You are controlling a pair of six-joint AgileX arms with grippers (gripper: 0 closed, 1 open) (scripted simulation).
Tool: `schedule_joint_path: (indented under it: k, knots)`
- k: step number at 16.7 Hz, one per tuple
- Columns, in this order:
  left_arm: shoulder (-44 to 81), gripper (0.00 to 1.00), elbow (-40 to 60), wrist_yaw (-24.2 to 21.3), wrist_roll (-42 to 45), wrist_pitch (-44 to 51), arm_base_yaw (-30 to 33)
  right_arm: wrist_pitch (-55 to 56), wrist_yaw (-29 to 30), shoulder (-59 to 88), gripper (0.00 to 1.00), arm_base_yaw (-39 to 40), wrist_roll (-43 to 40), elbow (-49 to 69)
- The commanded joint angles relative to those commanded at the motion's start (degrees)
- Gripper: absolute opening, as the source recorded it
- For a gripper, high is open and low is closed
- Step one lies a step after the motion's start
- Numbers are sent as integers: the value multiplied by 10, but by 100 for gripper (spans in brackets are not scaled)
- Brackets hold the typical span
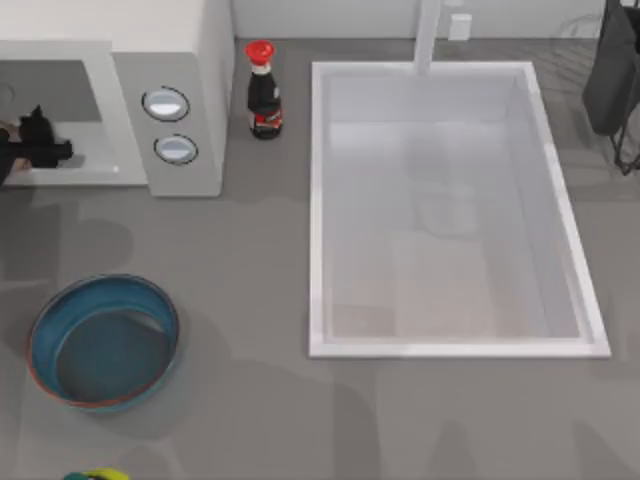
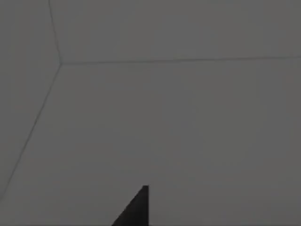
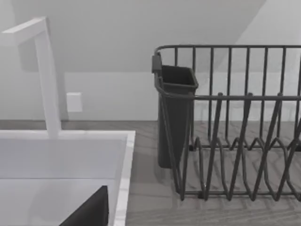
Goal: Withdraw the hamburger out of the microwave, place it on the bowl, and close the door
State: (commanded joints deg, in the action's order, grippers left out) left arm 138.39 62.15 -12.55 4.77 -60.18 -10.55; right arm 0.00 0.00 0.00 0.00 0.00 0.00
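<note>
Left gripper (image 1: 45, 148) is seen inside the microwave (image 1: 180, 60) cavity (finger state cannot be told, possibly closed). Bowl (image 1: 100, 340) sits near the front-left of the surface.

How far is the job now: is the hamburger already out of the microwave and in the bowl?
Not yet. The bowl holds nothing. The left gripper is reaching inside the open microwave; the left wrist view shows bare cavity walls, and I cannot see a hamburger. Left to do: withdraw it, place it on the bowl, close the door.
</note>
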Motion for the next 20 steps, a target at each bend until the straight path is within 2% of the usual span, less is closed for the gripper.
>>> schedule_joint_path:
  k: [5,12,15,20]
  knots:
    - [-72,0,-162,-15,5,-102,-16,0,0,0,100,0,0,0]
    - [-86,0,-183,-16,6,-119,-16,0,0,0,100,0,0,0]
    - [-123,0,-182,-16,7,-81,-16,0,0,0,100,0,0,0]
    - [-239,0,-177,-14,7,42,-16,0,0,0,100,0,0,0]
